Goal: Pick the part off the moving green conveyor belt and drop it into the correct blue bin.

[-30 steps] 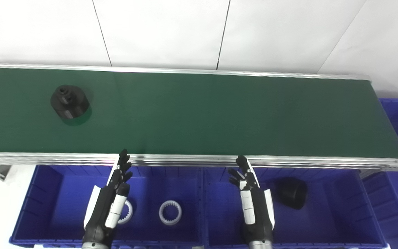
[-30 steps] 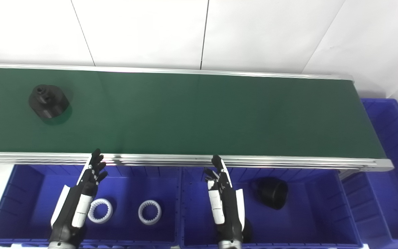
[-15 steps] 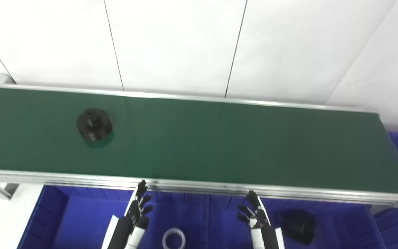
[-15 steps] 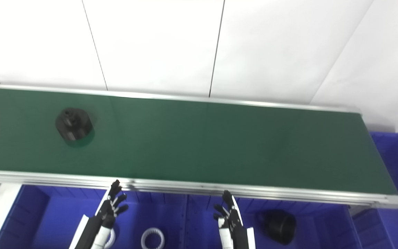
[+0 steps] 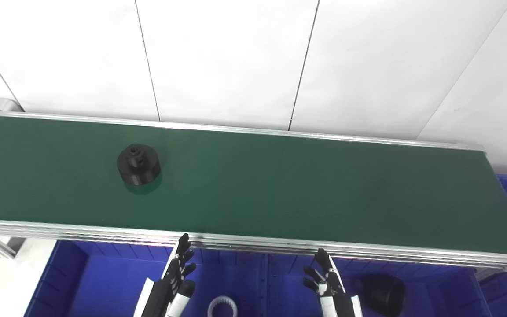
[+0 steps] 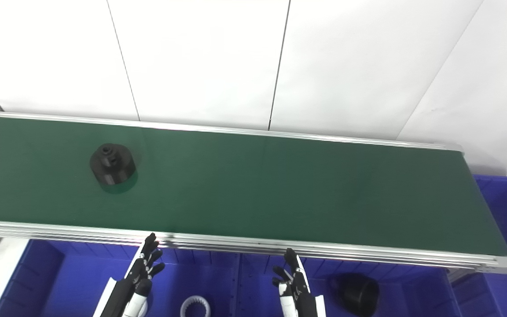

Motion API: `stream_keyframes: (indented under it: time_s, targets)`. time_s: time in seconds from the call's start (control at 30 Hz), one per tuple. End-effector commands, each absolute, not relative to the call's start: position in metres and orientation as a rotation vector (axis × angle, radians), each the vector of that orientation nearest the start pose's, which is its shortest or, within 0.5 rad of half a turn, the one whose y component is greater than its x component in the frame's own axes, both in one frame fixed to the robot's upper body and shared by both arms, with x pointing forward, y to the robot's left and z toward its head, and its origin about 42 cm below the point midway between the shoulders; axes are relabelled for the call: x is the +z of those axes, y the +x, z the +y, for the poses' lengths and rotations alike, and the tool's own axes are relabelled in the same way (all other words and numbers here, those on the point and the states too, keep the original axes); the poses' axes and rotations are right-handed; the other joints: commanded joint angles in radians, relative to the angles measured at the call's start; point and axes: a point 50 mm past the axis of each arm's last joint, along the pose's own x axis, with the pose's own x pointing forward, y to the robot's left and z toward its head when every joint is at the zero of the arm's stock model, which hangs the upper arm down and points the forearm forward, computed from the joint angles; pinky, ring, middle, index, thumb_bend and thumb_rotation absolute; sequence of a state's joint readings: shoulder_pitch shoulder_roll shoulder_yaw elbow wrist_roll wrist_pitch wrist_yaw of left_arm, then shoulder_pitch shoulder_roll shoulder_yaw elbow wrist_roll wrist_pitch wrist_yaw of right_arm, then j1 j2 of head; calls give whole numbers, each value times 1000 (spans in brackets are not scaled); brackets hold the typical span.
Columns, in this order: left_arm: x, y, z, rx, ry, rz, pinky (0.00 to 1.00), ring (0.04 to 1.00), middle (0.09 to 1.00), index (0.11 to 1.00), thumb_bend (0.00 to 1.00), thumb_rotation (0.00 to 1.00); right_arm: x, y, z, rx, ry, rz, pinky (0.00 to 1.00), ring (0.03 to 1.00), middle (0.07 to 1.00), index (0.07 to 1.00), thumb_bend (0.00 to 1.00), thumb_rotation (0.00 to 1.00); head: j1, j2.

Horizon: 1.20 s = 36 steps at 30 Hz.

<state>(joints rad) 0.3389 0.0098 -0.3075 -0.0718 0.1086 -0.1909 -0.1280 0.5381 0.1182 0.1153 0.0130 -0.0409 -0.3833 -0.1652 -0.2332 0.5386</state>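
Hovering empty with fingers spread, left hand and right hand flank belt's near edge, black part well apart.

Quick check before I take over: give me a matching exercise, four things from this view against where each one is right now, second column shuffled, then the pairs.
Things
1. black part with the knob on top
2. white toothed ring
3. black cone-shaped part
4. left hand

Places
A. in the blue bin to the right of the divider
B. on the green conveyor belt, towards its left end
C. open above the left-side blue bin, fingertips near the belt's front rail
D. on the floor of the left-side blue bin, right of the left hand

Pairs: 1-B, 2-D, 3-A, 4-C
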Motion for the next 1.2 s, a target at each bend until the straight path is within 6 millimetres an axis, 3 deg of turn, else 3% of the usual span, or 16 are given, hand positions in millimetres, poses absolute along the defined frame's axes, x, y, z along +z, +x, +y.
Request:
stream_keyframes:
  time_s: [0.0,0.17,0.47,0.57,0.73,1.0,1.1,1.17]
  targets:
    - [60,161,129,-354,-6,1,951,985,1000,1000,798,898,28,91,-177,-215,83,72,803,862,956,964,784,937,16,-20]
    - [52,161,122,-357,22,-26,883,950,999,1000,752,902,23,92,-185,-216,83,79,793,867,968,973,794,942,65,-45]
    - [50,160,112,-373,49,-39,834,945,1000,1000,737,892,24,91,-199,-195,40,64,792,862,989,1000,779,956,123,-36]
    - [54,159,110,-367,58,-24,835,944,1000,1000,750,890,31,91,-202,-166,-6,39,778,868,999,1000,780,925,126,-25]
    - [60,158,109,-364,61,-15,834,946,1000,1000,748,886,51,106,-204,-119,-145,-56,713,835,967,1000,818,762,115,-12]
    - [62,161,114,-373,42,-25,837,940,1000,1000,729,868,96,178,-198,-35,-304,-170,722,857,989,1000,887,548,66,22]
    - [62,163,117,-374,35,-28,850,951,1000,1000,739,875,113,217,-196,-2,-391,-198,701,844,983,988,904,440,42,37]
    - [62,163,118,-374,35,-33,849,952,1000,1000,738,877,124,242,-194,17,-453,-207,687,837,980,981,913,425,33,41]
